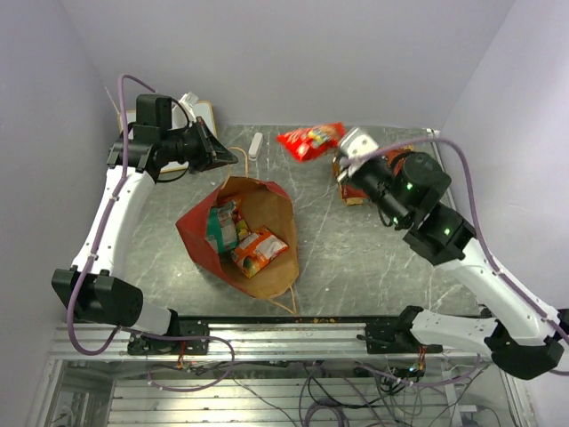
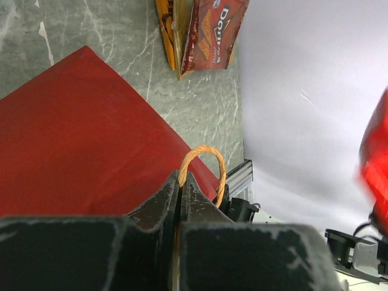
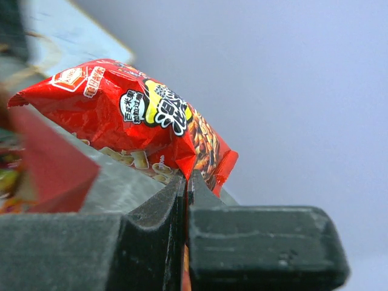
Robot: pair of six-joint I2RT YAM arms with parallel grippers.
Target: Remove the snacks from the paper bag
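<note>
The left gripper (image 2: 180, 179), at the upper left of the top view, is clamped on the tan cord handle (image 2: 203, 151) of the paper bag (image 1: 271, 209). The bag lies open in the middle of the table (image 1: 356, 258) with snacks (image 1: 258, 249) inside. The right gripper (image 3: 187, 179), at upper centre-right, pinches a red packet (image 3: 133, 121) by its edge.

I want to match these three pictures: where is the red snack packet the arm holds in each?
Top external: red packet at upper centre, beyond the paper bag, pinched by the right gripper.
Left wrist: only a red blur at the right edge, probably it.
Right wrist: fills the centre, above the shut jaws.
Shared landmark: the red paper bag, in all three.
</note>
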